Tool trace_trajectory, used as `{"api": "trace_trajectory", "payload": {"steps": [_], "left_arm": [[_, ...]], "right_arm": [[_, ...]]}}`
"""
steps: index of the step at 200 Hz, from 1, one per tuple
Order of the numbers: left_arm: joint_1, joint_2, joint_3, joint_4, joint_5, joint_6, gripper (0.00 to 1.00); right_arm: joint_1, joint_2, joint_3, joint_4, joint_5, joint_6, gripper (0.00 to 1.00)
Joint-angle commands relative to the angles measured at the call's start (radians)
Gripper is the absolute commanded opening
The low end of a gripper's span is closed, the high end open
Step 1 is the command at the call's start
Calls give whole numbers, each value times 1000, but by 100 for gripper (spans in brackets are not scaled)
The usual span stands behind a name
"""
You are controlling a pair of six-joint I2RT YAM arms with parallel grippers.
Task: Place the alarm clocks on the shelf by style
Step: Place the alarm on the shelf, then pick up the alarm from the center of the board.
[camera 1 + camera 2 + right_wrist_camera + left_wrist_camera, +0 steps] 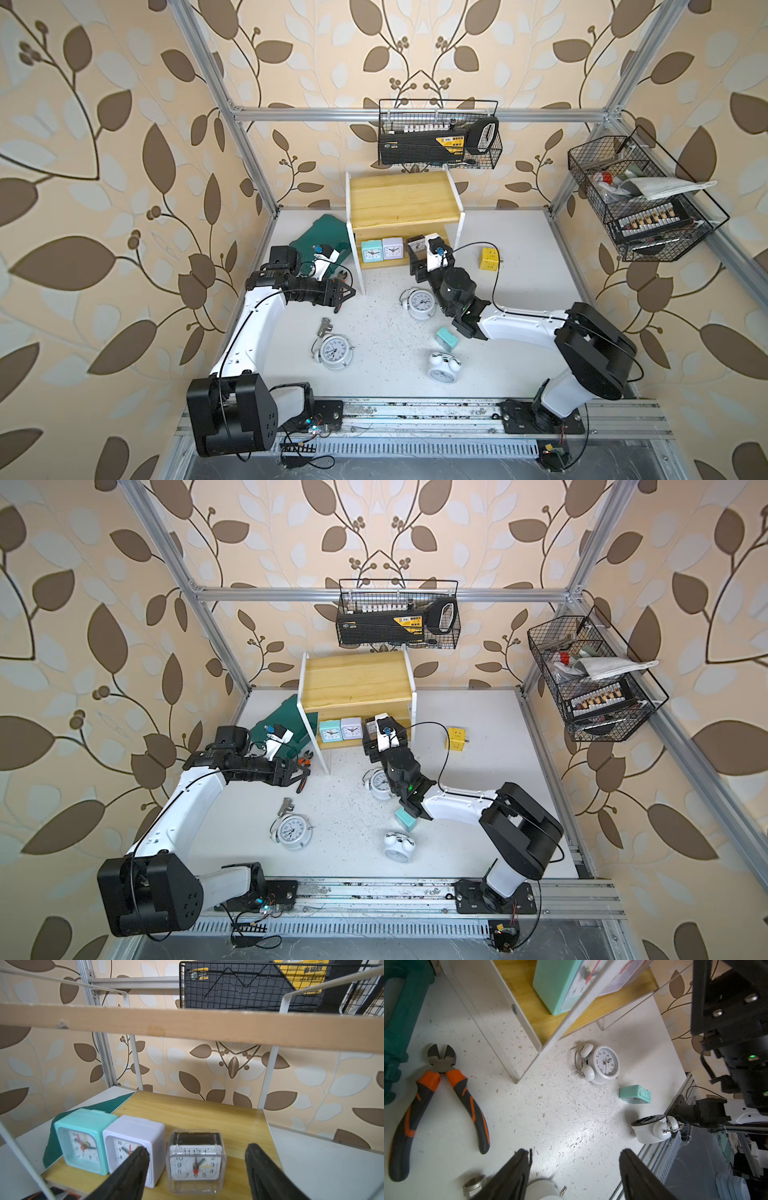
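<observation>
Grey clock (196, 1164) upright on the shelf's lower board (207, 1113), closing a row with the lilac clock (135, 1142) near it and a mint clock (82, 1140) just beyond, all three dials facing out. Right gripper (197, 1149) straddles the grey clock with jaws spread wide and fingers (137, 1165) clear of the case on both sides. Nothing is gripped, and this reads to me as the tail of a placement. The move to get right looks like a clean exit: draw straight back along the line of the fingers and hold them wide. No sideways swing, because one finger crosses in front of the lilac clock and a nudge could topple the row. Stay low as well, since the upper board (187, 1022) hangs close overhead. Out on the table (374, 249) the other mint clock (447, 338) lies tipped beside the right forearm, likely next for this row. Also waiting there: round clock (420, 303) under the right arm, round clock (333, 352) ahead of the left arm, round clock (443, 367) nearest the rail. Left gripper (345, 300) hovers above the table by the pliers (440, 1093), jaws apart and empty.
</observation>
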Motion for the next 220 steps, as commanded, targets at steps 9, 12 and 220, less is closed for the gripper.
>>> {"api": "trace_trajectory", "payload": {"steps": [9,12,220], "left_arm": [[3,-9,20,-25,-31,35,72],[3,-8,20,-26,-32,35,72],[-37,45,51,-96,-35,77,72]], "right_arm": [[5,-96,-9,-318,-79,102,76],[5,-105,-8,-340,-87,109,76],[-22,-195,194,-1424,-417,412,88]]}}
